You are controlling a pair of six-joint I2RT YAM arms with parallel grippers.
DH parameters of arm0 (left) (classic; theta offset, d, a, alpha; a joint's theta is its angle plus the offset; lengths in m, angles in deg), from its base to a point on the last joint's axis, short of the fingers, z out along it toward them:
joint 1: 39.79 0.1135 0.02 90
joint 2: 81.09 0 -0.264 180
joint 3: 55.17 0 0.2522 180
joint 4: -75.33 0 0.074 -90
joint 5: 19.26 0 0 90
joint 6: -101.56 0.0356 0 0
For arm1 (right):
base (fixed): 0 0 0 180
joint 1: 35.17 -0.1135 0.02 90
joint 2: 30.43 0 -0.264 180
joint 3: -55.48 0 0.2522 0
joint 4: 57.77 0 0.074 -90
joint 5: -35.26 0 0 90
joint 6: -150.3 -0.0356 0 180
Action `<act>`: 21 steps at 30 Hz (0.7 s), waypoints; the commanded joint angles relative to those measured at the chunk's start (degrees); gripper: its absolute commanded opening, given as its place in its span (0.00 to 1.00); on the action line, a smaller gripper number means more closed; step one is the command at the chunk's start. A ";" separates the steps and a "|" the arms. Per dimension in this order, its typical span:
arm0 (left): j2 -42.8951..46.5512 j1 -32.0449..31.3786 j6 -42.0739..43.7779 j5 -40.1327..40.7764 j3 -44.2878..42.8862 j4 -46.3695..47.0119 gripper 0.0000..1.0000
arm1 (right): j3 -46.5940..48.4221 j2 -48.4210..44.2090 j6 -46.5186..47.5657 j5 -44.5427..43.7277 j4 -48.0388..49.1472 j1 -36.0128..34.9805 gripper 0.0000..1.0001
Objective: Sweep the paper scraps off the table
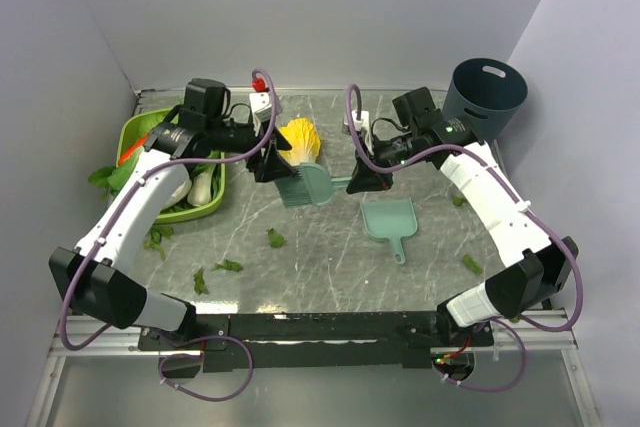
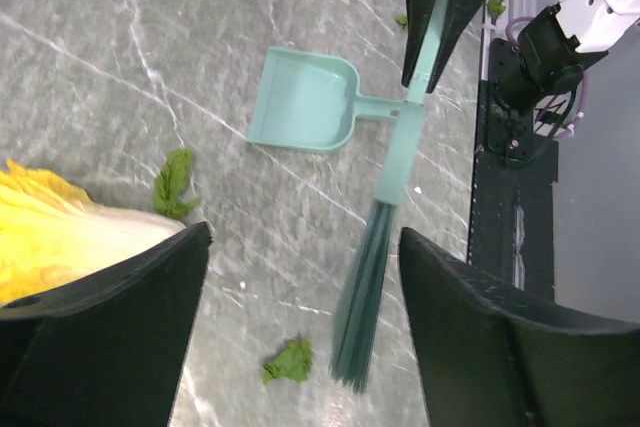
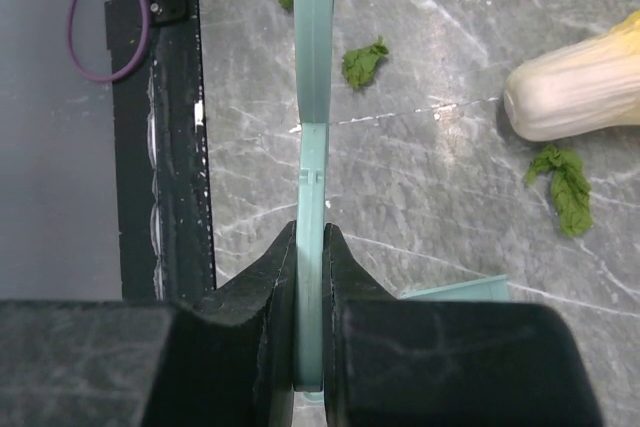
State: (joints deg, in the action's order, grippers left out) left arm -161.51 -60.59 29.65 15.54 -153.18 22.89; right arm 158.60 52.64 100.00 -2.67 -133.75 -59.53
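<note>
The worktop (image 1: 330, 267) looks largely unswept. The right gripper (image 1: 367, 183) clamps the brush (image 1: 305, 185) by its handle; the left gripper (image 1: 270, 163) gapes wide, empty. The dustpan (image 1: 388, 219) lies empty, and the scraps (image 1: 275, 238) lie scattered across the worktop.

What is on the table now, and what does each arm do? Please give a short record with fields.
right jaws: shut on the handle of the brush
left jaws: open, holding nothing, near the brush bristles
dustpan: flat on the table, not held, looks empty
paper scraps: scattered on the table
cabbage half: on the table, beside the brush head
bin: far right corner
</note>
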 commanded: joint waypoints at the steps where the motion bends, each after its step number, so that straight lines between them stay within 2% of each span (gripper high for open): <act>1: -2.54 -1.44 0.01 -2.45 -4.59 3.44 0.77 | 5.20 1.83 -1.11 2.24 -1.77 0.01 0.00; 5: -4.39 -3.02 -0.15 -3.86 -5.31 2.90 0.64 | 6.52 2.54 -2.44 2.24 -0.98 0.01 0.00; 6: -4.39 -3.20 -0.33 -4.12 -5.14 3.08 0.56 | 6.61 2.71 -2.44 2.24 -0.98 0.01 0.00; 11: -5.88 -3.64 -2.62 -5.36 -5.49 3.17 0.38 | 5.47 2.89 -3.58 2.33 0.69 0.01 0.00; 13: -5.89 -3.72 -2.71 -5.71 -5.14 3.43 0.26 | 5.47 3.33 -4.19 2.59 0.95 0.01 0.00; 14: -6.15 -3.72 -2.88 -5.97 -5.14 3.26 0.16 | 5.65 3.50 -4.54 2.77 1.13 0.01 0.00; 16: -6.33 -3.72 -3.32 -6.50 -5.40 2.90 0.08 | 5.56 3.86 -6.12 3.64 1.92 0.54 0.00; 17: -6.15 -3.72 -4.10 -6.67 -5.31 3.17 0.01 | 5.82 3.94 -6.82 4.17 3.05 0.89 0.04; 18: -5.89 -3.64 -4.55 -7.02 -4.53 4.30 0.01 | 5.91 3.77 -7.96 4.70 3.85 1.41 0.13; 19: -5.28 -3.46 -4.99 -7.29 -4.17 4.92 0.01 | 5.82 3.51 -11.02 7.40 4.81 3.42 0.36; 21: -4.66 -2.85 -7.62 -8.51 -2.95 6.50 0.01 | 4.51 2.20 -13.94 12.50 9.03 6.33 0.51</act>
State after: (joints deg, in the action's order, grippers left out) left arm -167.33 -63.76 25.32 10.55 -156.40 24.53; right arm 162.34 56.20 93.40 -1.18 -132.63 -57.57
